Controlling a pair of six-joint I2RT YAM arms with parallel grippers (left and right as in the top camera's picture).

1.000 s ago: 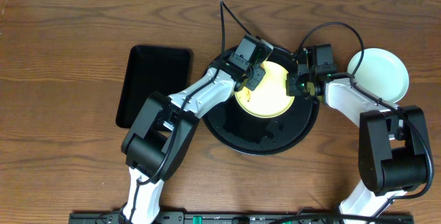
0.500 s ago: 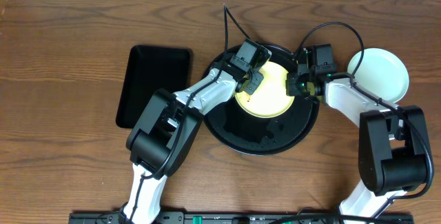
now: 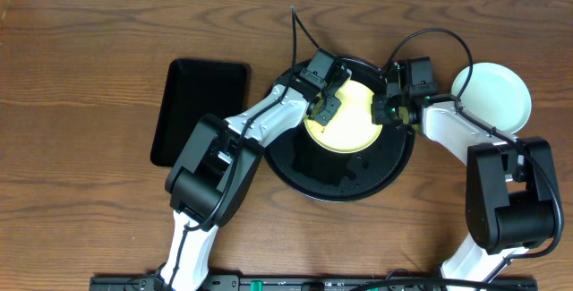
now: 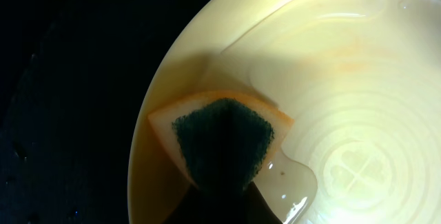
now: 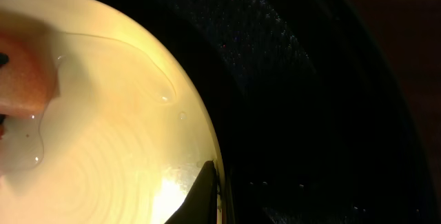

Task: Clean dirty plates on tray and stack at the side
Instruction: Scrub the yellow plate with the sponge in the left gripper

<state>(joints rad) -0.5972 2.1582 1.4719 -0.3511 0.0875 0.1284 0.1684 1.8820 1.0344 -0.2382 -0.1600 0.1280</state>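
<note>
Scrub in small firm circles with the sponge (image 4: 220,141) pinched in the left gripper (image 3: 326,105) across the yellow plate (image 3: 351,128) sitting centre-frame on the tray (image 3: 358,182), bracing with the right gripper (image 3: 387,110) clamped on its right rim against sliding.

Two plates (image 3: 349,132), two black trays (image 3: 199,112) — one sponge (image 4: 220,141)

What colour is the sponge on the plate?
Orange sponge with a dark green face; best in the left wrist view.

orange-green sponge (image 4: 220,141) on pale yellow round plate (image 3: 351,128) in large round black tray (image 3: 340,182) | rectangular black tray (image 3: 197,112) left | pale mint-green plate (image 3: 497,94) right
</note>
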